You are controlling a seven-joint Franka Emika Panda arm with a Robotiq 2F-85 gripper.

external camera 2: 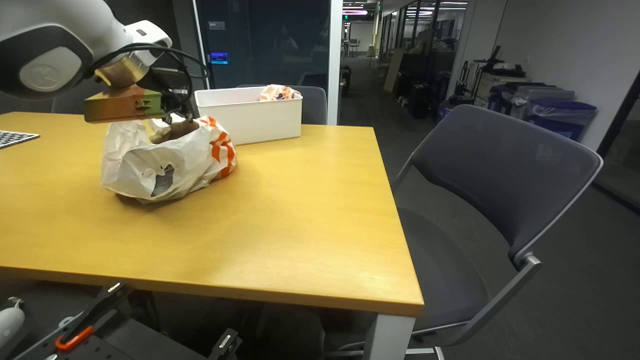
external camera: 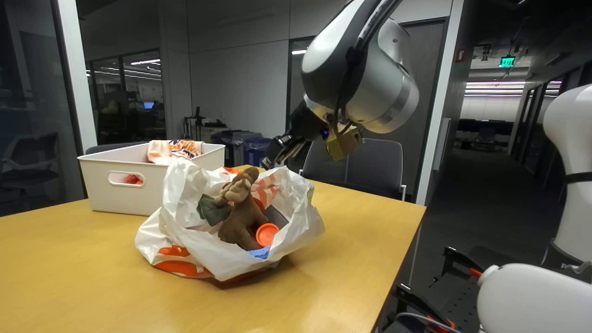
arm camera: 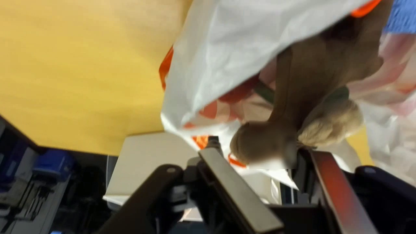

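A brown plush toy with tan antler-like parts (external camera: 241, 222) sits in an open white plastic bag with orange print (external camera: 187, 231). The toy (external camera 2: 184, 130) and bag (external camera 2: 200, 160) also show in an exterior view. My gripper (external camera: 269, 162) is above the bag's far rim, close to the toy's head. In the wrist view the gripper (arm camera: 257, 149) is open, and the toy's head (arm camera: 263, 143) appears between and just beyond its fingertips. I cannot tell whether they touch. An orange lid (external camera: 267, 235), a blue item (external camera: 260, 253) and a dark green piece (external camera: 213, 210) are in the bag.
A white bin (external camera: 104, 185) holding a patterned cloth (external camera: 173, 150) stands beside the bag on the yellow table (external camera: 351, 240). A checkered board (external camera 2: 17, 138) lies on the table. Grey chairs (external camera 2: 505, 175) stand around it. White robot parts (external camera: 532, 296) are beyond the table edge.
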